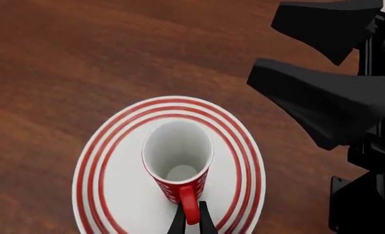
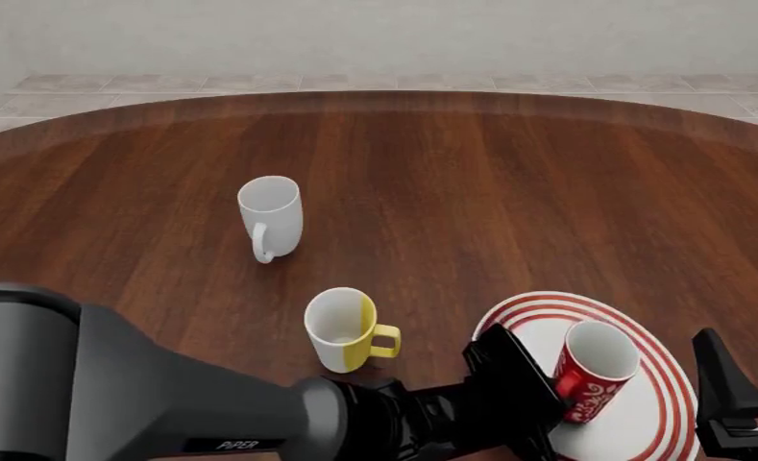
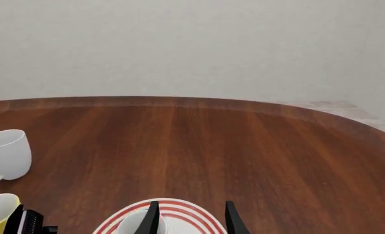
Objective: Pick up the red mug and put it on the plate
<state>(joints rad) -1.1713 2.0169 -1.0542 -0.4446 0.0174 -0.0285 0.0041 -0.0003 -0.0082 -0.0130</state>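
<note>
While upright on plate [image 2: 654, 399], red mug [image 2: 593, 382] pinched at handle by left gripper [image 1: 192, 225], fingers closed on it. Three mugs total: red, white mug [image 2: 271, 217], yellow mug [image 2: 345, 328]. One plate. Right gripper [image 3: 190, 218] spread open, holding nothing. Wooden table [image 2: 481, 182].

Front high; wrists close, probably sharing plate [image 1: 114, 195].

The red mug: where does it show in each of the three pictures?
Front view: red mug low on the right, standing on the plate.
Left wrist view: centre, seen from above.
Right wrist view: only its white rim, bottom edge.
Shared landmark: the red-ringed plate.
</note>
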